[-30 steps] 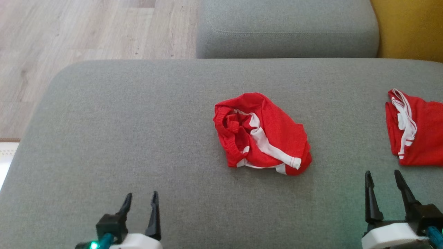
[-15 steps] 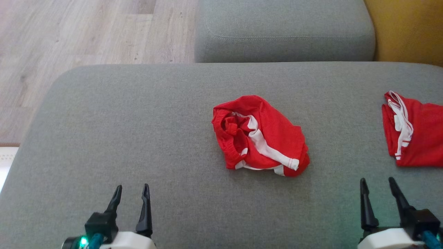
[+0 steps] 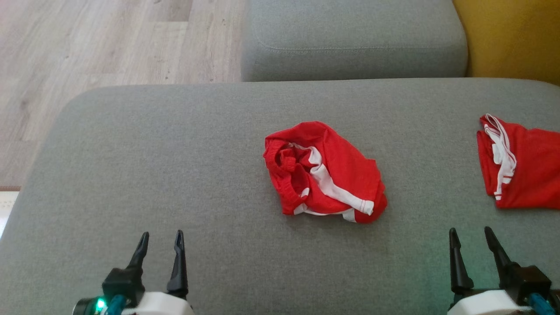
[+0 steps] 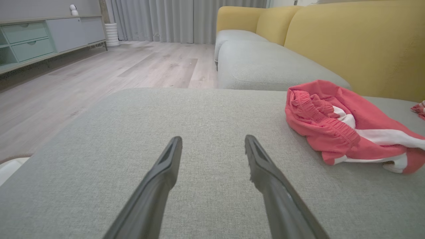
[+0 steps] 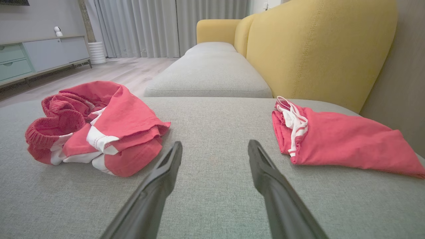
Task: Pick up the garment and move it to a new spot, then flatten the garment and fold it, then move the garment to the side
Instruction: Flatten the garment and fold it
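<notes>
- A crumpled red garment [image 3: 323,173] with white trim lies bunched near the middle of a grey sofa seat [image 3: 175,153], its gathered elastic waistband turned toward the robot's left.
- The left hand [image 3: 161,233] is low over the near part of the seat, well apart from the garment. Its two dark fingers are parted and grip nothing.
- The right hand [image 3: 470,229] is at the near right, also spread open and empty. From its wrist camera, the fingers point at bare fabric between the two pieces of clothing.
- A second red piece [image 3: 520,173] with white striped trim lies flatter at the seat's right side, apart from the crumpled garment.
- Beyond the seat, another grey cushion [image 3: 354,39] meets a yellow backrest [image 3: 512,35], and pale wood floor [image 3: 87,43] runs off to the left.
- The left wrist camera takes in a low cabinet [image 4: 30,43] with drawers and grey curtains [image 4: 166,20] across the room.
</notes>
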